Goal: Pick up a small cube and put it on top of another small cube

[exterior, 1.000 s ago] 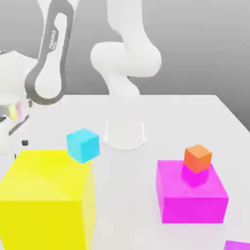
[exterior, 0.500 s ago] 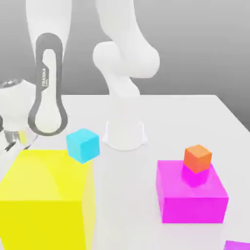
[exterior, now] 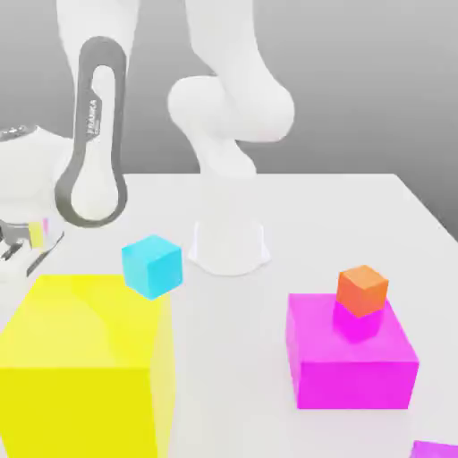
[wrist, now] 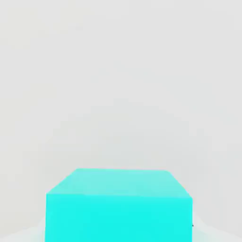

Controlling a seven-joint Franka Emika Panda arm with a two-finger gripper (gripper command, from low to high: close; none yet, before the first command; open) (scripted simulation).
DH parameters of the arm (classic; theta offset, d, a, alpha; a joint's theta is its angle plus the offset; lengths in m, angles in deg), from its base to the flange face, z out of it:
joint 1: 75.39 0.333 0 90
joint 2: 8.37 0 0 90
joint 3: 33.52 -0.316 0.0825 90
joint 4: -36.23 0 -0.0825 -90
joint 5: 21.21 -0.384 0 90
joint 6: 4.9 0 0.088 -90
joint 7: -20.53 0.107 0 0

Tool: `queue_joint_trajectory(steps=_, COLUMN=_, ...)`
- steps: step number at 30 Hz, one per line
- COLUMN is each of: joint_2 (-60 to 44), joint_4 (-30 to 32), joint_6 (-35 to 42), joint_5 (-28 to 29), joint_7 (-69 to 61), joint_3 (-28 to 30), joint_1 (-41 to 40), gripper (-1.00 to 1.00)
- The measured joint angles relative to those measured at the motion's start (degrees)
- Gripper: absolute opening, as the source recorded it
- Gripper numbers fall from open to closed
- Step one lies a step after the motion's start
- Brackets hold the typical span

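Six blocks: all matte, flat-coloured, sharp-edged cubes on a smooth white table (exterior: 358, 206).
Turquoise small cube (wrist: 118, 205): seen in the hand view, low in the frame and centred, greenish cyan, plain faces, top face and one side face visible against pale white ground.
Sky-blue small cube (exterior: 152, 266): left of centre in the exterior view, at the upper right corner of the large yellow cube (exterior: 85, 362), which takes up the lower left of the frame; whether the two touch cannot be told.
Orange small cube (exterior: 362, 290): sits turned a little on top of the magenta cube (exterior: 351, 351), right of centre.
Second magenta block (exterior: 436, 448): only a corner, at the lower right edge.
Arm (exterior: 94, 134): glossy white rounded links with a grey oval band, rising from a round white base (exterior: 230, 246) in the middle of the frame and bending to the far left.
Gripper (exterior: 31, 241): at the left edge of the exterior view, just above the yellow cube's far edge; clenched, and the hand view has the turquoise cube right under the camera, though the fingers themselves are not clear, so a grasp on it cannot be confirmed.
Open room: bare table between the yellow and magenta cubes, and across the upper right up to the table's far edge and right corner.
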Motion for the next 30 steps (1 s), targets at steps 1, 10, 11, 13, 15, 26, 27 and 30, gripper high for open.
queue_joint_trajectory(steps=1, joint_2=1.05, joint_4=0.29, joint_6=0.77, joint_5=1.52, joint_7=1.16, joint_3=0.68, joint_1=0.34, gripper=-1.0)
queue_joint_trajectory(steps=10, joint_2=11.69, joint_4=-9.78, joint_6=16.23, joint_5=7.71, joint_7=-14.04, joint_3=-2.04, joint_1=8.24, gripper=-1.0)
queue_joint_trajectory(steps=11, joint_2=13.3, joint_4=-11.58, joint_6=18.67, joint_5=8.89, joint_7=-16.77, joint_3=-2.6, joint_1=9.08, gripper=-1.0)
queue_joint_trajectory(steps=13, joint_2=16.29, joint_4=-13.66, joint_6=23.36, joint_5=10.16, joint_7=-21.27, joint_3=-4.04, joint_1=10.82, gripper=-1.0)
queue_joint_trajectory(steps=15, joint_2=19.24, joint_4=-15.01, joint_6=27.93, joint_5=11.09, joint_7=-25.19, joint_3=-5.79, joint_1=12.88, gripper=-1.0)
queue_joint_trajectory(steps=26, joint_2=32.61, joint_4=-16.71, joint_6=48.16, joint_5=14.66, joint_7=-39.99, joint_3=-15.69, joint_1=22.99, gripper=-1.0)
queue_joint_trajectory(steps=27, joint_2=31.96, joint_4=-15.3, joint_6=46.53, joint_5=14.42, joint_7=-40.12, joint_3=-15.76, joint_1=23.19, gripper=-1.0)
queue_joint_trajectory(steps=30, joint_2=29.58, joint_4=-11.29, joint_6=40.51, joint_5=14.15, joint_7=-40.39, joint_3=-15.72, joint_1=23.19, gripper=1.0)
